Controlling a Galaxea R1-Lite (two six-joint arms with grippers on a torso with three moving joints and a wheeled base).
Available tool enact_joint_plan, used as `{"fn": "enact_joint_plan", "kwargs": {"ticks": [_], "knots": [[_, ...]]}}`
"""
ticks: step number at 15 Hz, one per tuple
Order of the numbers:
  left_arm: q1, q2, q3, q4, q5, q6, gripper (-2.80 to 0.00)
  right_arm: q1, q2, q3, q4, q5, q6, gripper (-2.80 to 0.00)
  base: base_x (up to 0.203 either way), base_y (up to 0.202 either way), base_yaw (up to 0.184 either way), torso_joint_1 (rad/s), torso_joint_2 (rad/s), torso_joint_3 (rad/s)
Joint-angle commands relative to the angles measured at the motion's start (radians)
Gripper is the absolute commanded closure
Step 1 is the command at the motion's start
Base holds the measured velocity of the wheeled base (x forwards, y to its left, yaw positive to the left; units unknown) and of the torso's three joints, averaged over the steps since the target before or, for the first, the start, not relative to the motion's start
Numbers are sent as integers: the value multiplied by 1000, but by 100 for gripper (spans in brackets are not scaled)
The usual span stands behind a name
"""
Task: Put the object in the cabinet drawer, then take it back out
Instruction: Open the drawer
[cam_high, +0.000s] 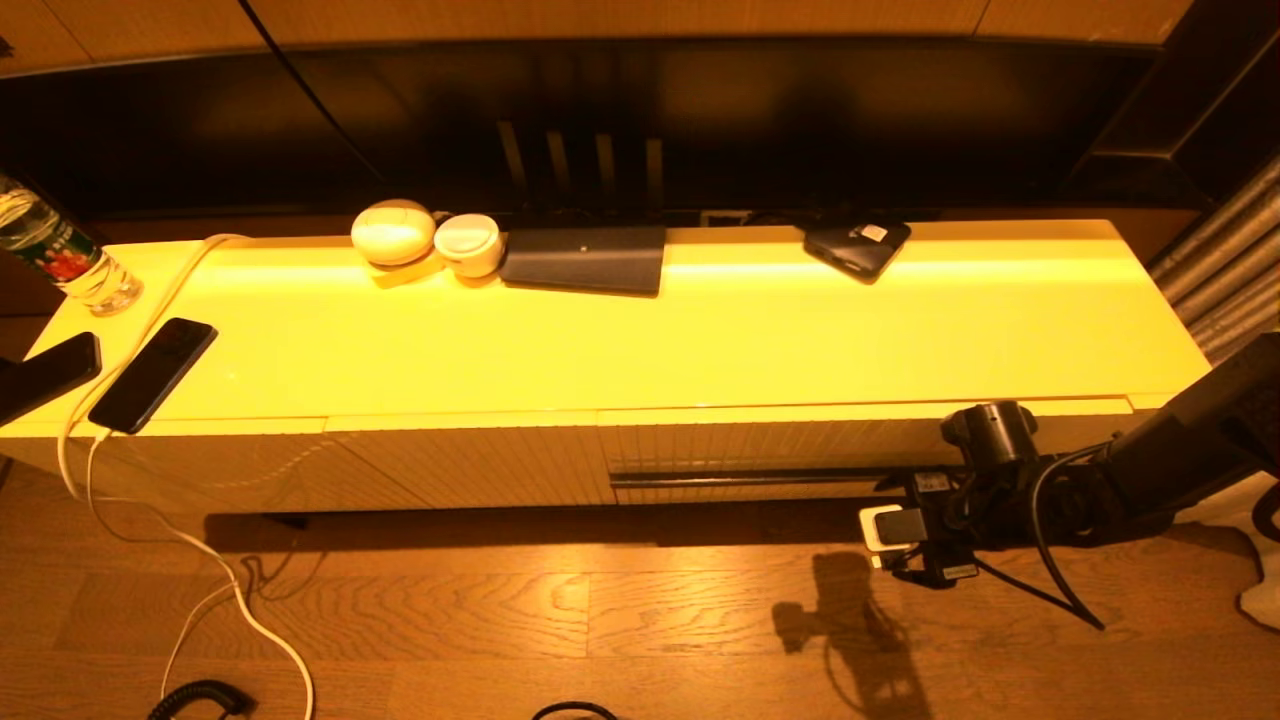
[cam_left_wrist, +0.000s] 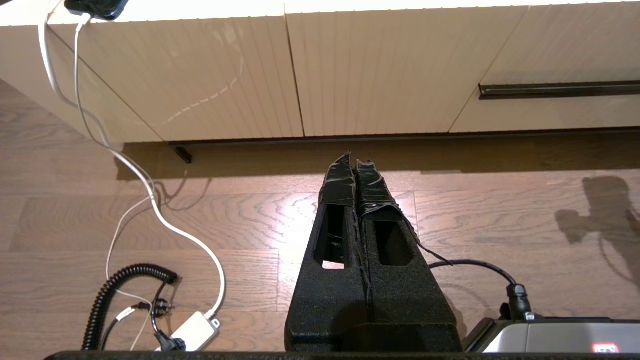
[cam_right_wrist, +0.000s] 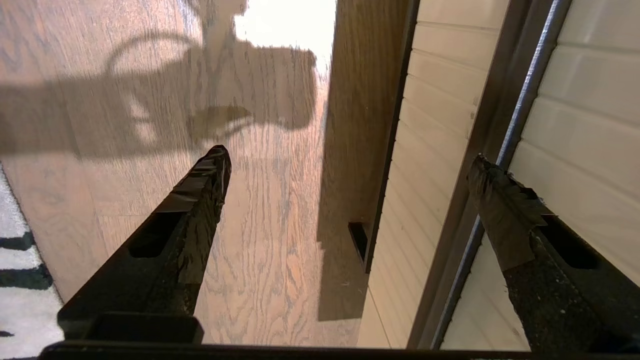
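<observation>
The clear bottle with the pale label is at the left end of the cabinet top. The cabinet drawer (cam_high: 800, 445) is closed, its ribbed front crossed by the dark handle slot (cam_high: 760, 478). My right gripper (cam_high: 900, 535) hangs low in front of the drawer's right part. In the right wrist view it (cam_right_wrist: 350, 155) is open and empty. One fingertip (cam_right_wrist: 492, 192) lies over the handle slot (cam_right_wrist: 505, 100); the other is over the floor. My left gripper (cam_left_wrist: 356, 160) is shut on nothing, low over the floor before the cabinet's left panels; the drawer slot (cam_left_wrist: 555, 89) shows off to its side.
On the yellow cabinet top (cam_high: 700, 330) stand a bottle with a green-and-red label (cam_high: 60, 255), a phone on a white cable (cam_high: 152, 373), two round white items (cam_high: 393, 231), a dark flat case (cam_high: 585, 258) and a small black box (cam_high: 857, 246). Cables and a charger (cam_left_wrist: 192, 330) lie on the wooden floor.
</observation>
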Motion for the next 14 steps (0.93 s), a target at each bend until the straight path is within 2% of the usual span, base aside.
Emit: {"fn": "enact_joint_plan", "kwargs": {"ticks": [1, 14], "knots": [[0, 0, 2, 0, 0, 0, 0, 0, 23, -10, -19, 0, -10, -280, 0, 0, 0, 0, 0, 0], [0, 0, 2, 0, 1, 0, 0, -5, 47, -82, -33, 2, -13, -280, 0, 0, 0, 0, 0, 0]]}}
